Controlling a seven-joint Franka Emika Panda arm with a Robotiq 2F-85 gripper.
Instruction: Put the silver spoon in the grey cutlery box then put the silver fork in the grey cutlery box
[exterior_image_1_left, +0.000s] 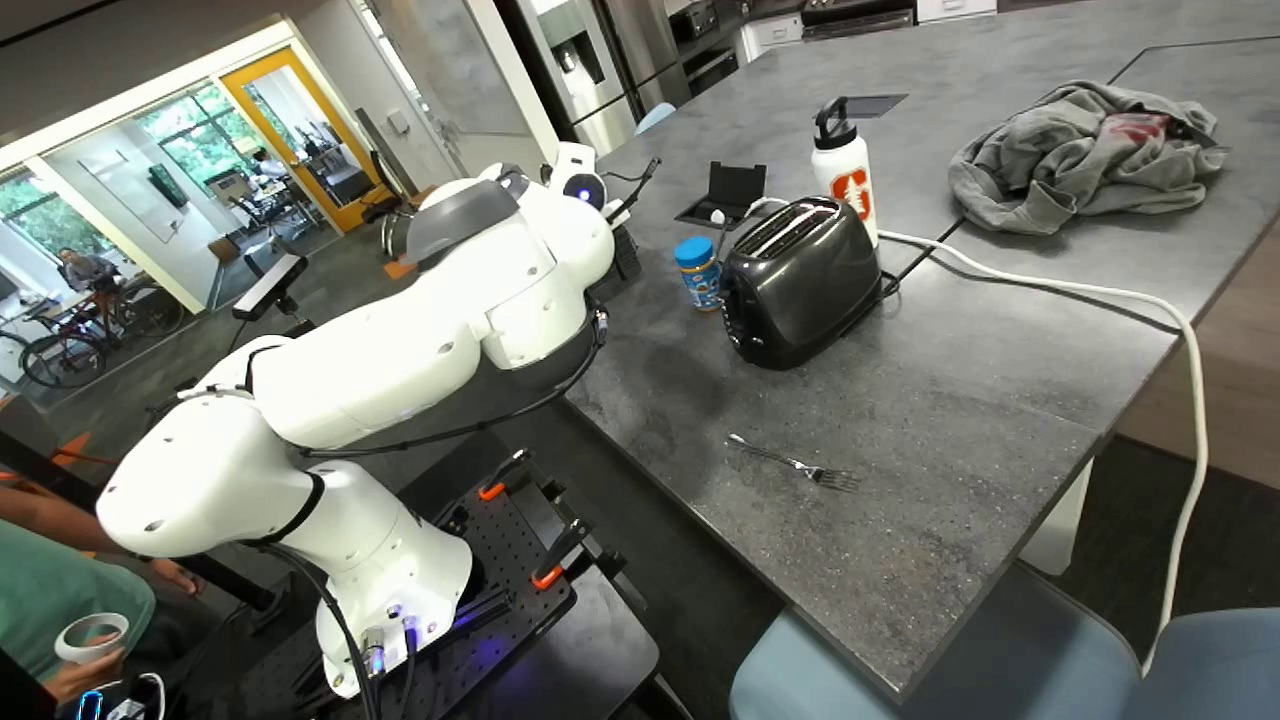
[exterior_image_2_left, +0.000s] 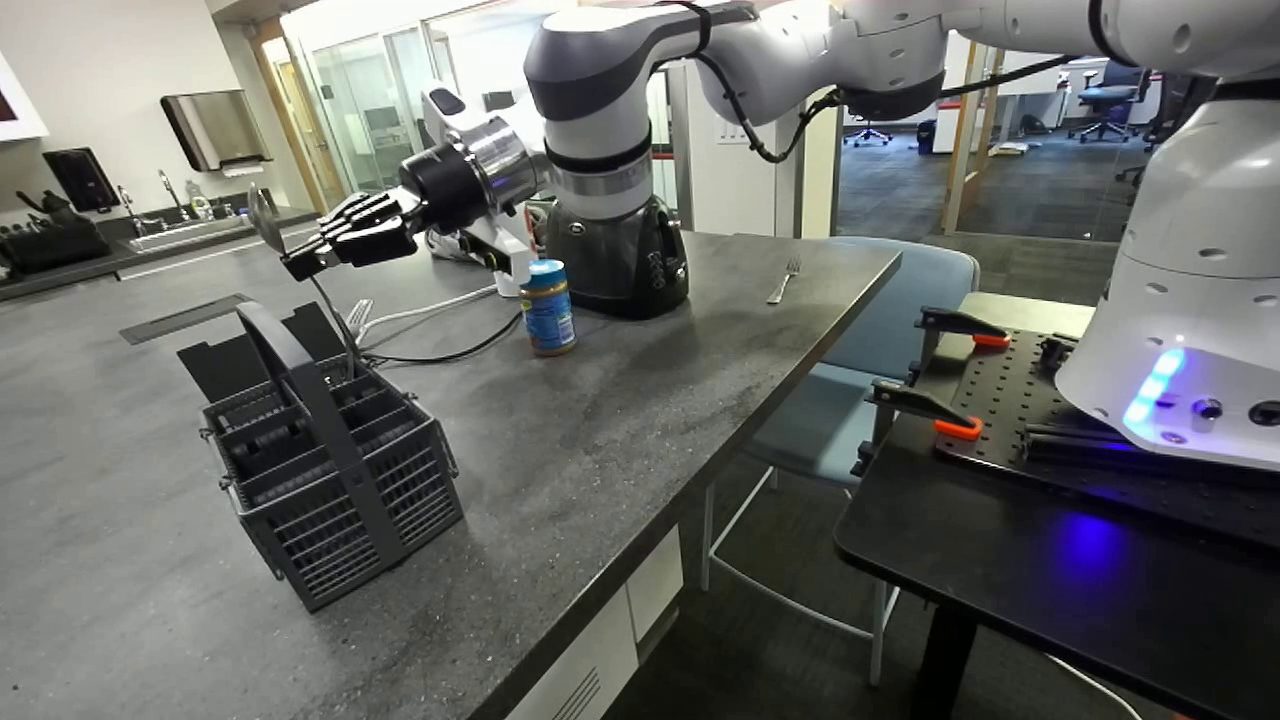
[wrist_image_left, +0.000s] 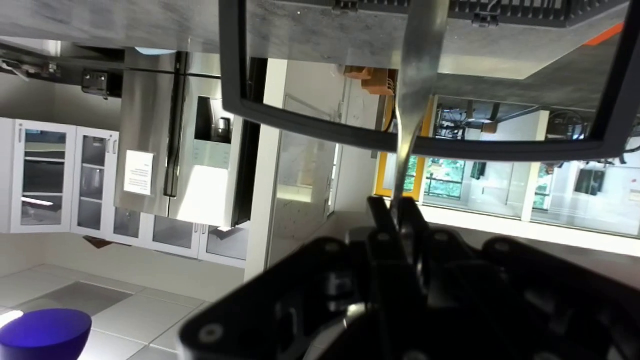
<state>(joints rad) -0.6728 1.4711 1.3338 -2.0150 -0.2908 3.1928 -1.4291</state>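
Blue-lidded jar (exterior_image_1_left: 702, 284) near toaster (exterior_image_1_left: 815, 285); white bottle (exterior_image_1_left: 843, 167); grey cloth (exterior_image_1_left: 1075, 165).

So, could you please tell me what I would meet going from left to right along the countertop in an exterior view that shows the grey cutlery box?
In an exterior view: grey cutlery box, blue-lidded jar, black toaster, silver fork.

Dark grey slatted cutlery box (exterior_image_2_left: 330, 555): arched grey handle (exterior_image_2_left: 328, 415) blocks its midline from above; compartments (exterior_image_2_left: 290, 478) beside it open upward. Silver metal fork (exterior_image_1_left: 800, 466): bare grey countertop (exterior_image_1_left: 950, 400) around (shiny black toaster (exterior_image_1_left: 815, 290) well apart). Blue-lidded jar (exterior_image_2_left: 550, 312) obstructs low route box-to-toaster.
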